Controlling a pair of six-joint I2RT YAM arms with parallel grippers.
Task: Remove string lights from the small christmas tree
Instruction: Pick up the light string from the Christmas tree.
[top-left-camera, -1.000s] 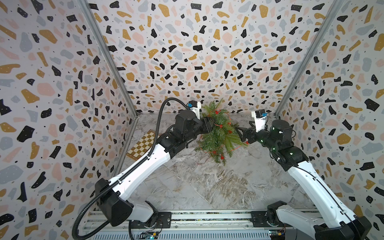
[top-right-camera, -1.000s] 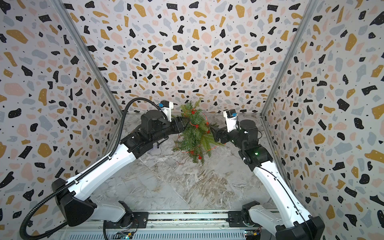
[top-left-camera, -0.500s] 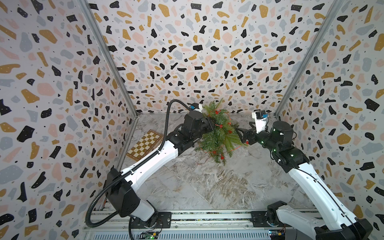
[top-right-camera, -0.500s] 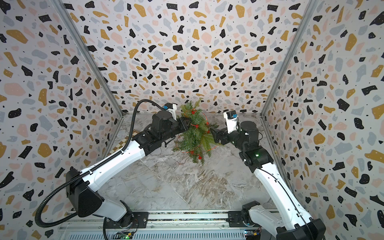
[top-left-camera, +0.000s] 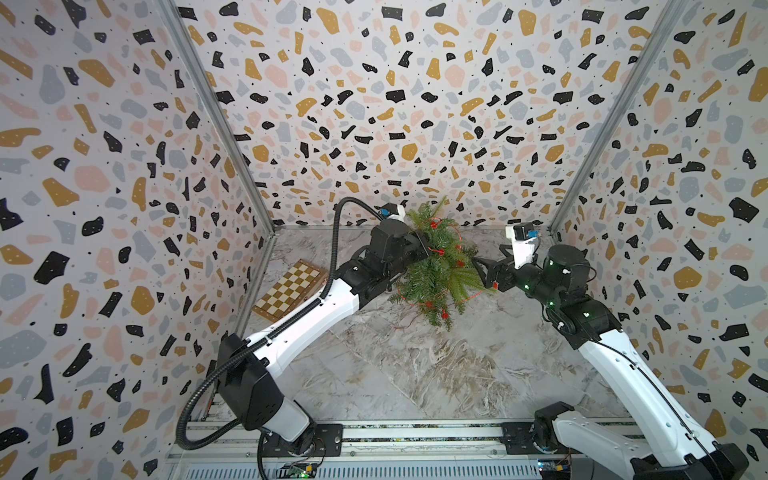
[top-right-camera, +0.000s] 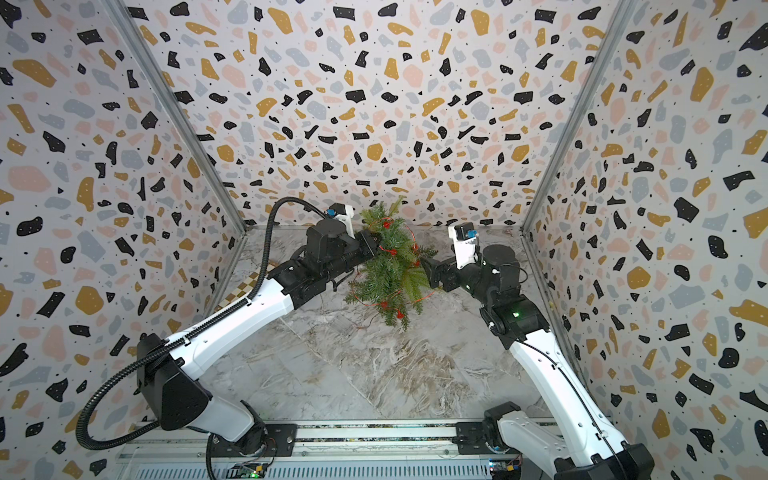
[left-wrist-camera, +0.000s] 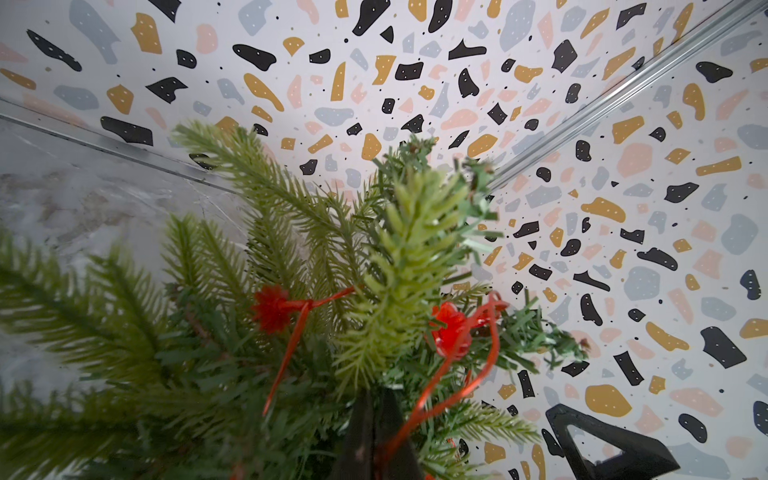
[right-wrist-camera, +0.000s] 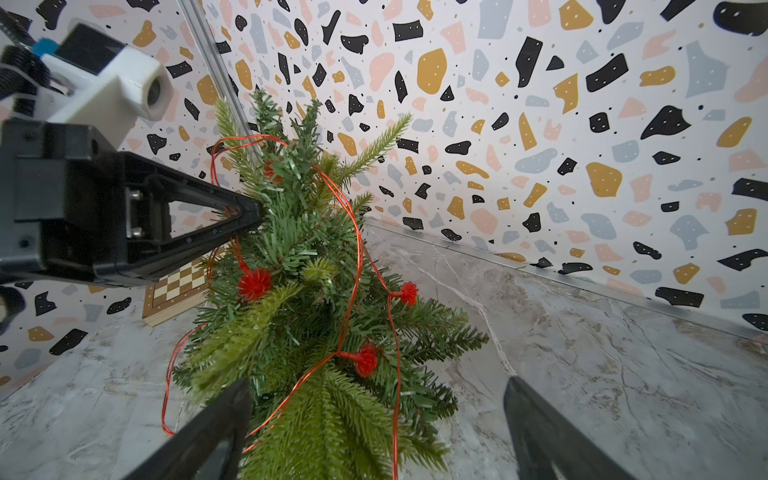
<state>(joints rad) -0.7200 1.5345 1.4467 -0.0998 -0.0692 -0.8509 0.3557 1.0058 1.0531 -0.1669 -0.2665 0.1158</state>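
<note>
Item: small christmas tree, standing at the back of your desk between both arms, string lights wound on. Left pincer: arm stretched level, tips closed tight high among branches at a wire loop, likely to draw it off. Right pincer: wide, empty beside the tree, probably to steady.

Off to my left, a wooden chessboard lies flat on the grey marbled tabletop, close against the side wall. Terrazzo-speckled walls box me in on three sides. A metal rail runs along the near edge.
</note>
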